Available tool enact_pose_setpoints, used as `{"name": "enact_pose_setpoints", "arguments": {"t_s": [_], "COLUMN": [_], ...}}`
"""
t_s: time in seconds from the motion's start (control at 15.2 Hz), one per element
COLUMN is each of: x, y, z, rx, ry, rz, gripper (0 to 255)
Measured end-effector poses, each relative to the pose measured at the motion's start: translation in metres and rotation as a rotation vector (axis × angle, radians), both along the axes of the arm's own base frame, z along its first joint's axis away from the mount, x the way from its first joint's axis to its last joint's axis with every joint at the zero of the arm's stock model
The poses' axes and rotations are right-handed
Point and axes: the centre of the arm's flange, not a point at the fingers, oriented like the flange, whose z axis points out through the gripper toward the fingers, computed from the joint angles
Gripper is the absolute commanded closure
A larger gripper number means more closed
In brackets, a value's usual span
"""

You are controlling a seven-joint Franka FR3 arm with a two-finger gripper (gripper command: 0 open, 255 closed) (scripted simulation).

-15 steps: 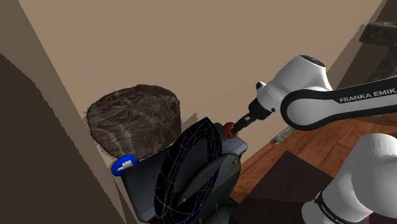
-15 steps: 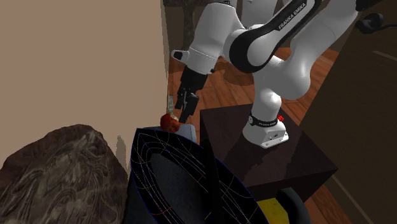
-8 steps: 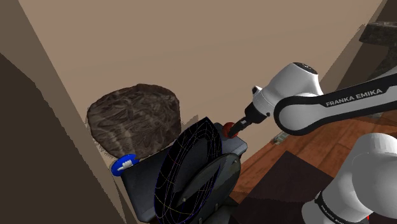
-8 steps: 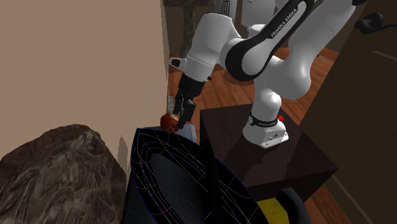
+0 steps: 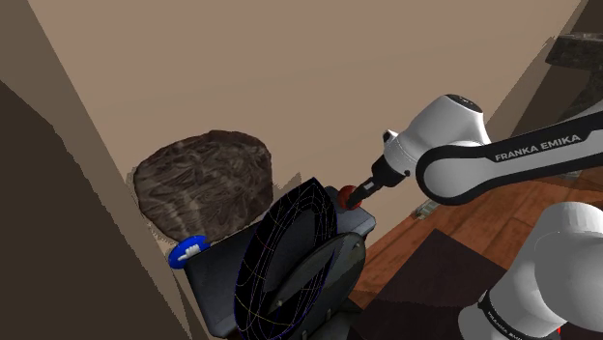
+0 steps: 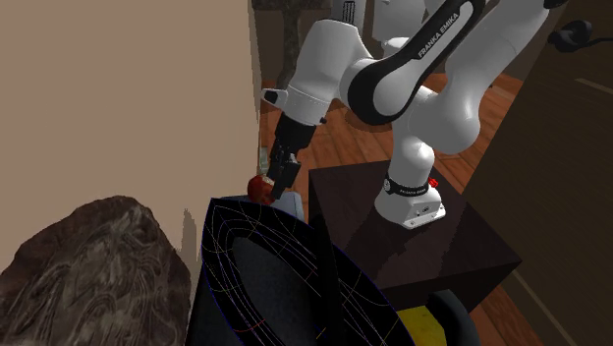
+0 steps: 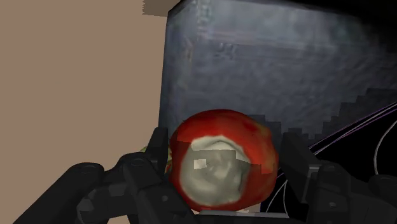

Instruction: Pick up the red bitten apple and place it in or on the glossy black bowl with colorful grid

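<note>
**Jaws clamped on the bitten apple beside the bowl's rim.**

Detail, largest to smallest: the tan wall (image 5: 242,68) stands close by the work. The white arm (image 5: 502,159) reaches from its stand (image 6: 413,246) toward the shoulder view's left, with the wrist bent so the gripper (image 7: 226,140) slants down. The black bowl (image 5: 285,261) with its coloured grid stands steeply tipped, not flat. The dark grey block (image 7: 254,70) lies under the gripper. The red apple (image 7: 222,165) sits at the block's edge near the wall, just beside the bowl's rim, its pale bite facing the wrist camera. The fingers (image 7: 305,172) appear to press its rounded sides. Likely faults: the round skin may slip from this hold on lifting, the hand may graze the wall, and the apple may strike the raised rim or roll out of the tilted bowl.
</note>
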Motion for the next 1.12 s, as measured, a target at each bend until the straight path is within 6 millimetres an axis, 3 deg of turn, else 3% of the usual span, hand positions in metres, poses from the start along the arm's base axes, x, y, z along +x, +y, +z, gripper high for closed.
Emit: {"name": "enact_pose_setpoints", "arguments": {"t_s": [0.53, 1.12], "x": [0.0, 0.0], "y": [0.0, 0.0], "z": [0.002, 0.047], "rx": [0.0, 0.0], "ry": [0.0, -0.002], "rz": [0.0, 0.0], "gripper": [255, 255]}}
